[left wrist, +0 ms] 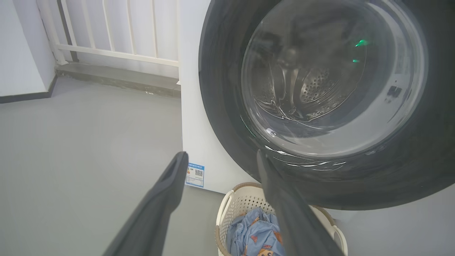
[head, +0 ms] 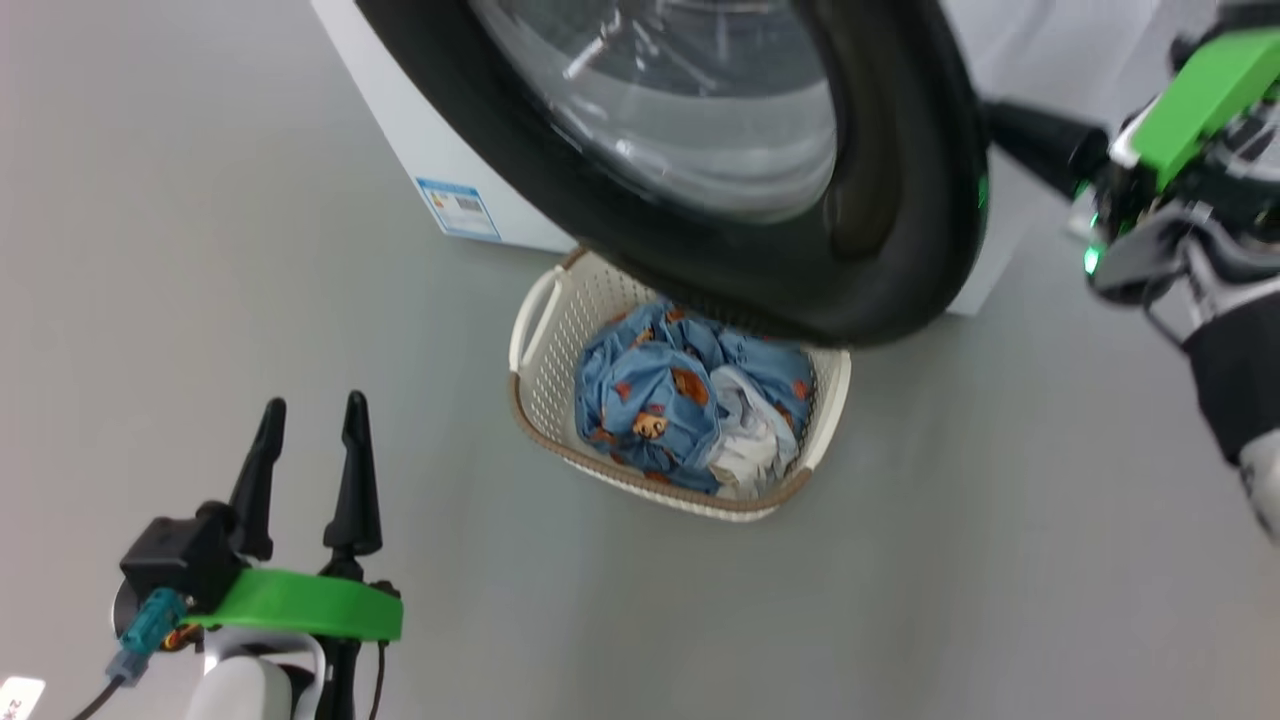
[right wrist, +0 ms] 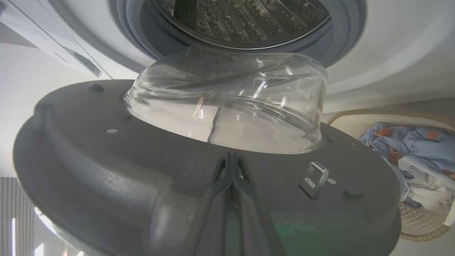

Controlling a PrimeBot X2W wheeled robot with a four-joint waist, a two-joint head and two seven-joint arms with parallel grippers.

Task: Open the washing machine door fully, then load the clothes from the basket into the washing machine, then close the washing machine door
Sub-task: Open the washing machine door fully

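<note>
The washing machine door (head: 900, 200) stands partly open, and the right tool (head: 992, 112) meets it at its right rim in the head view. This tool's two dark fingers are pressed flat together with nothing between them. In the right wrist view the joined tips (right wrist: 231, 156) lie against the door's grey inner face (right wrist: 106, 170), just below the bulging clear glass bowl (right wrist: 227, 99) and just left of a small metal latch loop (right wrist: 312, 177). Beyond the bowl, the steel drum (right wrist: 241, 17) and the grey rubber seal (right wrist: 135, 25) of the washing machine (head: 420, 150) show, with a gap between them and the door.

The left tool (head: 313, 402) hangs at the lower left of the head view, well apart from the door. Its fingers are spread wide and hold nothing. In the left wrist view its fingers (left wrist: 167, 192) point toward the machine's lower front corner, with the door's glossy black outer ring (left wrist: 227, 106) up and to the right.

The basket (head: 545, 380) sits on the grey floor (head: 900, 550) in front of the machine, its far edge under the open door. The clothes (head: 650, 390) lie inside it: blue fabric with bears and a white piece beside it. A blue label (head: 458, 208) is stuck low on the machine's white front. A white railing (left wrist: 113, 28) stands behind the machine.
</note>
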